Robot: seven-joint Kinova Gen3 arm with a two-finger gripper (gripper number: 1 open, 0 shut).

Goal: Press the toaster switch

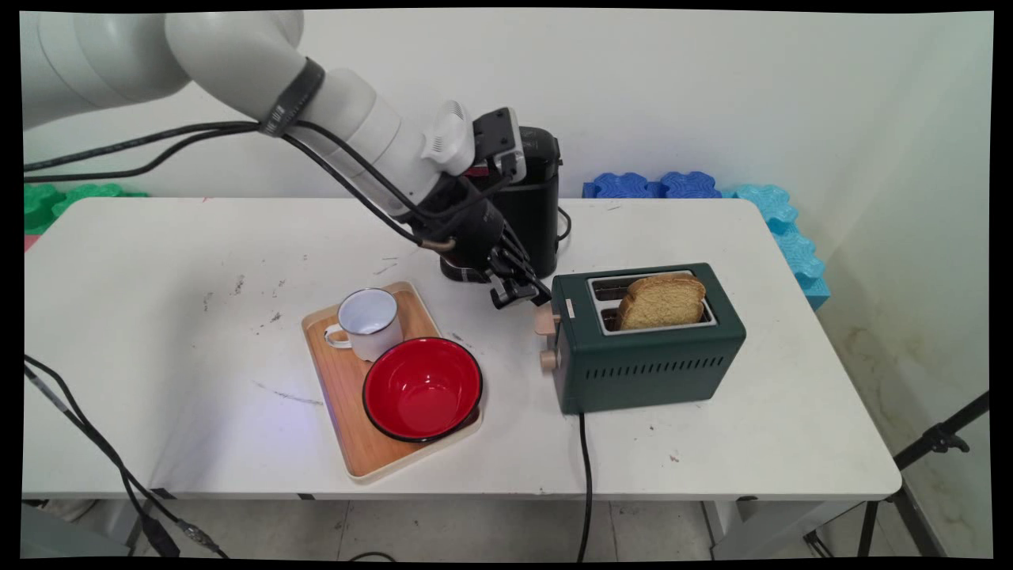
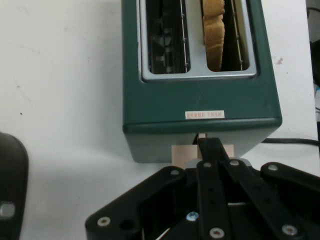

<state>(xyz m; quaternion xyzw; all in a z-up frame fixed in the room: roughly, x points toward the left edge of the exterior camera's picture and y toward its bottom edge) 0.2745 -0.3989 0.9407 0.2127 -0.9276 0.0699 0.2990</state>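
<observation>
Near the table's point(image 1: 712, 443) middle, the gripper point(image 1: 529, 294), fingers closed together and holding nothing, presses on the lever point(image 1: 544, 321) of the toaster point(image 1: 649, 356), whose near slot holds toast point(image 1: 661, 301); a straight, centred downward push looks best.

We see a plain white wall point(image 1: 673, 87) behind the white table point(image 1: 158, 332), whose top shows dark scuffs and smudges near its left side. Green foam blocks point(image 1: 55, 202) lie beyond the table's far left corner; blue foam blocks point(image 1: 696, 190) run past its far right corner. A black stand leg point(image 1: 934, 443) crosses the pale, stained floor point(image 1: 894, 348) at right.
</observation>
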